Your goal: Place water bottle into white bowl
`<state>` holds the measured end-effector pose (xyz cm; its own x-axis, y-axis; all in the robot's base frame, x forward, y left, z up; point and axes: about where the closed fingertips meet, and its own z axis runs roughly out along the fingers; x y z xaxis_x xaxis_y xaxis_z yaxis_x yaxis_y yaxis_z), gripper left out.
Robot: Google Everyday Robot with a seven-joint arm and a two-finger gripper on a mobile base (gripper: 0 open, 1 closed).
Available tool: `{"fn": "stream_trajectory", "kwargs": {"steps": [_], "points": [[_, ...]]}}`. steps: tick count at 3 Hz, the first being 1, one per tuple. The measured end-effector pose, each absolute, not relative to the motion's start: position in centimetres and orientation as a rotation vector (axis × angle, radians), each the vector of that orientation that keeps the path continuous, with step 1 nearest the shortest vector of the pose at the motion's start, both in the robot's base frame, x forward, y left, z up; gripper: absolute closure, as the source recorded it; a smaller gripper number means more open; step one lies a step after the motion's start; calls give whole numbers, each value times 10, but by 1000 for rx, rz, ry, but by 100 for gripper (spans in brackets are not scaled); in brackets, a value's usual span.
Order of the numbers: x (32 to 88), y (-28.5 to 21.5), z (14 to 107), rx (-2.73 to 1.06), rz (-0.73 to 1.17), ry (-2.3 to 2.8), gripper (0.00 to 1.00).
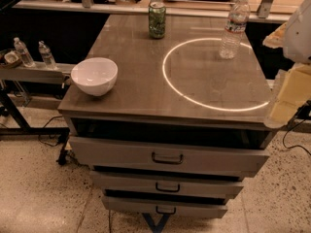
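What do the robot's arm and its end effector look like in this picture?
Only a part of each shows, at the right edge of the view. The arm has a smooth, rounded white shell. Below it, beside the table's right side, the end effector is pale yellow and blocky. No markings can be seen.

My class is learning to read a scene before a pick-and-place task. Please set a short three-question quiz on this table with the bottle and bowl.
1. True or false: the water bottle lies on its side inside the white bowl.
2. Where is the water bottle? A) upright at the far right of the table top; B) at the near left corner; C) in a drawer.
3. Fill in: the robot's tool hangs at the picture's ____ edge, beside the table, touching neither bottle nor bowl.

Key: 1 false, the bottle stands upright and the bowl is empty; 2 A; 3 right.
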<state>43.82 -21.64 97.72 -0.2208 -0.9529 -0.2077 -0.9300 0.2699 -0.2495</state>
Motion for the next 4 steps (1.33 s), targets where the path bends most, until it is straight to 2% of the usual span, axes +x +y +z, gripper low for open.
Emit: {"fn": "stream_trajectory", "kwargs": {"steps": [1, 2, 4], "points": [[444, -216, 978, -1716, -98, 2213, 0], [499, -223, 969, -1693, -88, 2140, 0], [648, -251, 972, -1535, -110, 1995, 0]]}}
